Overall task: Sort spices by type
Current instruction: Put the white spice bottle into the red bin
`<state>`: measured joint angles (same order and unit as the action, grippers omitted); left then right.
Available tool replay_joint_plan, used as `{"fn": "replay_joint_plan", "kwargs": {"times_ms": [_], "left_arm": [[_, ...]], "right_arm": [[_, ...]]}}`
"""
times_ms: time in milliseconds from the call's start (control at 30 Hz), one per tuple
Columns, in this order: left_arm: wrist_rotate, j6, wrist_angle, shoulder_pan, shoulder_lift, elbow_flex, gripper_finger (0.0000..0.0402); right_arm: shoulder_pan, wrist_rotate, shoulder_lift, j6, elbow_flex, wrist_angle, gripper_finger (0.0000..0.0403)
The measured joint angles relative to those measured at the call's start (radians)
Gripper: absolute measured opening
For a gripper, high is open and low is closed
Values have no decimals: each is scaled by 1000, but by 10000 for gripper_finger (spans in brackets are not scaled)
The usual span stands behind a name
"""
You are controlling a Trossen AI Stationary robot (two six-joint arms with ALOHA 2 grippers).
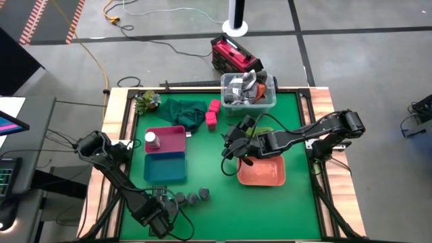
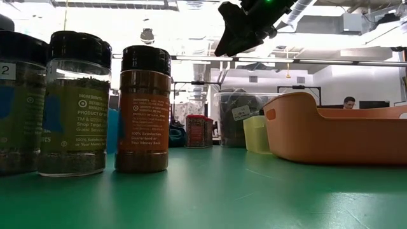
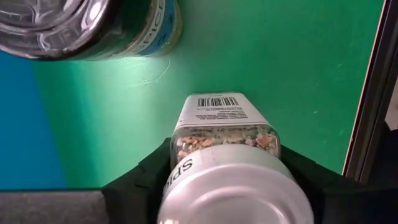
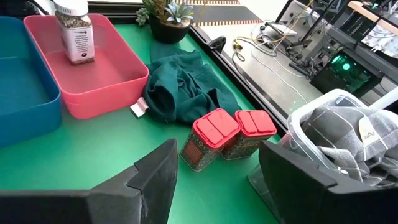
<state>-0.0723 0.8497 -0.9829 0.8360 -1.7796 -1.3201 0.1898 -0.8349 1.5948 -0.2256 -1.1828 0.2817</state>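
Green table — white-topped jar (gripped)

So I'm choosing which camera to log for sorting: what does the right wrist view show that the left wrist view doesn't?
Only the right wrist view shows the two red-lidded tins, the green cloth, the pink tray holding a white-topped jar, and the clear tub. Only the left wrist view shows the left tool around a white-capped jar, beside a dark-lidded jar. Both share the green table and the blue tray.

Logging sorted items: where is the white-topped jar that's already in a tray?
In the high view, the white-topped jar stands in the pink tray, at its left end, just above the blue tray.
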Motion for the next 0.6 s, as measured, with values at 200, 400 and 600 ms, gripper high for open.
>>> {"fn": "replay_joint_plan", "kwargs": {"times_ms": [200,400,600], "left_arm": [[2,17,-79,-20,94,1,192],[-67,42,-176,-95,278,1,192],[-204,1,-394,-243,434,0,192]], "right_arm": [[0,0,0,-2,0,0,256],[0,0,0,-2,0,-1,256],[0,0,0,-2,0,-5,256]]}}
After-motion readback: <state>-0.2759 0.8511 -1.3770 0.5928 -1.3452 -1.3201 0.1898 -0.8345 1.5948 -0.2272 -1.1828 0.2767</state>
